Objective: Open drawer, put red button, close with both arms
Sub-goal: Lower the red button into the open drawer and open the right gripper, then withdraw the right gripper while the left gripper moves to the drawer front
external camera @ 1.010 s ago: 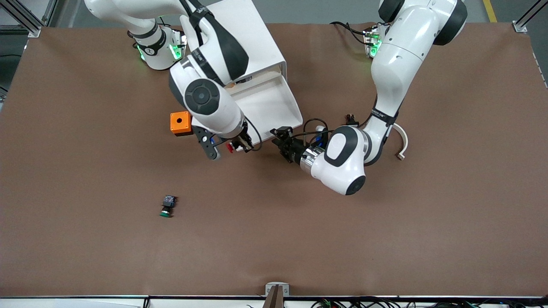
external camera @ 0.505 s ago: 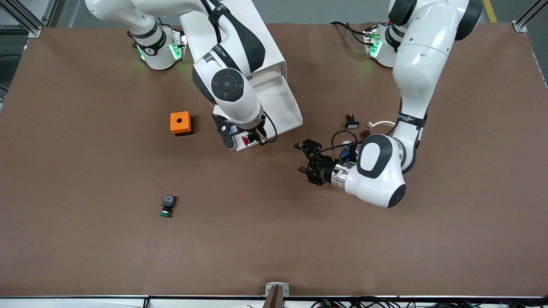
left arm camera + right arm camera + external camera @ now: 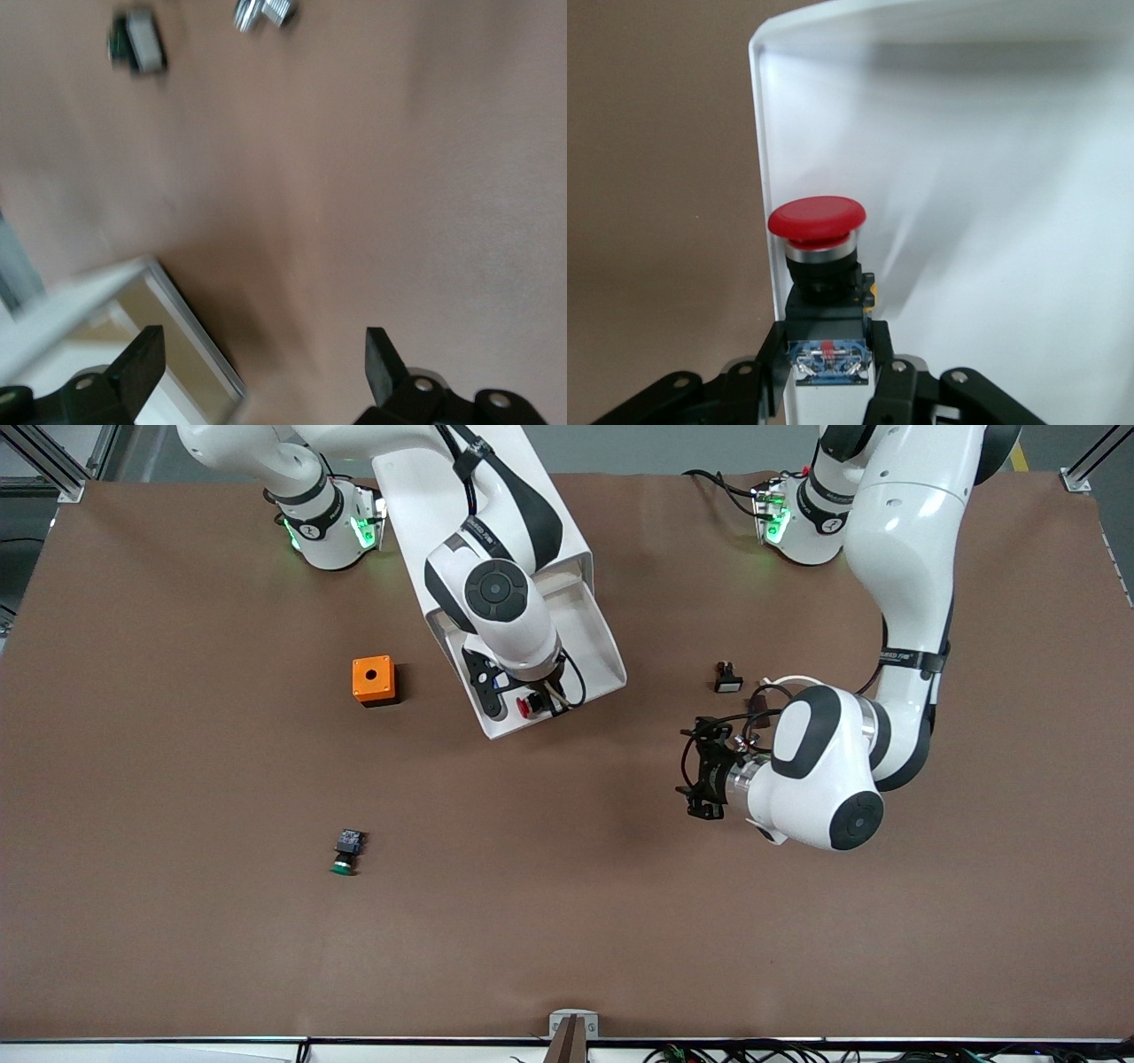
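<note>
The drawer (image 3: 598, 651) stands pulled out of the white cabinet (image 3: 532, 478), its white tray open. My right gripper (image 3: 534, 705) is shut on the red button (image 3: 524, 707) and holds it over the drawer's front rim. In the right wrist view the red cap (image 3: 817, 220) stands upright just above the tray's rim (image 3: 757, 168), with the fingers (image 3: 772, 367) clamped on its blue-and-black body. My left gripper (image 3: 702, 779) is open and empty over bare table, apart from the drawer toward the left arm's end. The left wrist view shows its gripper (image 3: 263, 367) with a corner of the drawer (image 3: 182, 332) beside it.
An orange box with a hole (image 3: 373, 680) sits beside the drawer toward the right arm's end. A green-capped button (image 3: 345, 852) lies nearer the front camera. A small black-and-white part (image 3: 726, 677) lies near the left arm's elbow.
My right gripper has lowered the red button over the drawer's front rim. My left gripper has drawn away from the drawer toward its own end.
</note>
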You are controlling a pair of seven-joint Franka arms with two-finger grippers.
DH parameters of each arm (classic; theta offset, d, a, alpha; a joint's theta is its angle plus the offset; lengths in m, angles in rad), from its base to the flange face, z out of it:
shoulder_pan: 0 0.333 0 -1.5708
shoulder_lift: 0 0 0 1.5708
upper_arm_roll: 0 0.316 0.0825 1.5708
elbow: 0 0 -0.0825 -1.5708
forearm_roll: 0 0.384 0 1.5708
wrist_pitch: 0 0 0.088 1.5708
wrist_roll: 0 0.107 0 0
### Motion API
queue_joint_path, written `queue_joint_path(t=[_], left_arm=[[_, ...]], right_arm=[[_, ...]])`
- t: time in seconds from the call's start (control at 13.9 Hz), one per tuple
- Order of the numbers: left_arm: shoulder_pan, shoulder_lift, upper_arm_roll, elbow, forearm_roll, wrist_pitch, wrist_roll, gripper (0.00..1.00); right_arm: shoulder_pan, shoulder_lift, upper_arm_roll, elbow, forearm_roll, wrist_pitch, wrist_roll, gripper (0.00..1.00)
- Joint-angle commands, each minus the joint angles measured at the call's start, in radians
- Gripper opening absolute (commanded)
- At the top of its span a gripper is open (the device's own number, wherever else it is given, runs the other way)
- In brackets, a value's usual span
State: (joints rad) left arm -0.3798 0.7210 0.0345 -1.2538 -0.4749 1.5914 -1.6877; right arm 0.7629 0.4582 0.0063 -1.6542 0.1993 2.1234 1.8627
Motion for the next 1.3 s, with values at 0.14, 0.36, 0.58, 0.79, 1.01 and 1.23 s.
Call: queue_joint_path(t=[0.14, 0.36, 0.58, 0.79, 1.01, 1.23], left_arm=[[-0.005, -0.074, 0.004, -0.021, 0.187, -0.034, 0.297, 1.00], [-0.027, -0.084, -0.007, -0.024, 0.236, -0.037, 0.489, 1.00], [-0.060, -0.081, -0.011, -0.024, 0.239, -0.010, 0.702, 1.00], [-0.123, -0.080, -0.016, -0.055, 0.239, 0.063, 0.824, 1.00], [-0.203, -0.063, -0.018, -0.076, 0.243, 0.195, 0.806, 1.00], [-0.260, -0.025, -0.019, -0.076, 0.229, 0.310, 0.713, 1.00]], right_arm=[[-0.023, -0.085, -0.016, -0.027, 0.020, -0.005, 0.001, 1.00], [-0.130, -0.134, -0.017, 0.008, 0.012, -0.063, -0.115, 1.00], [-0.258, -0.173, -0.017, 0.037, 0.012, -0.131, -0.348, 1.00], [-0.383, -0.217, -0.019, 0.039, 0.008, -0.178, -0.578, 1.00], [-0.483, -0.257, -0.019, 0.034, 0.000, -0.210, -0.851, 1.00], [-0.598, -0.291, -0.019, 0.034, 0.000, -0.246, -1.110, 1.00]])
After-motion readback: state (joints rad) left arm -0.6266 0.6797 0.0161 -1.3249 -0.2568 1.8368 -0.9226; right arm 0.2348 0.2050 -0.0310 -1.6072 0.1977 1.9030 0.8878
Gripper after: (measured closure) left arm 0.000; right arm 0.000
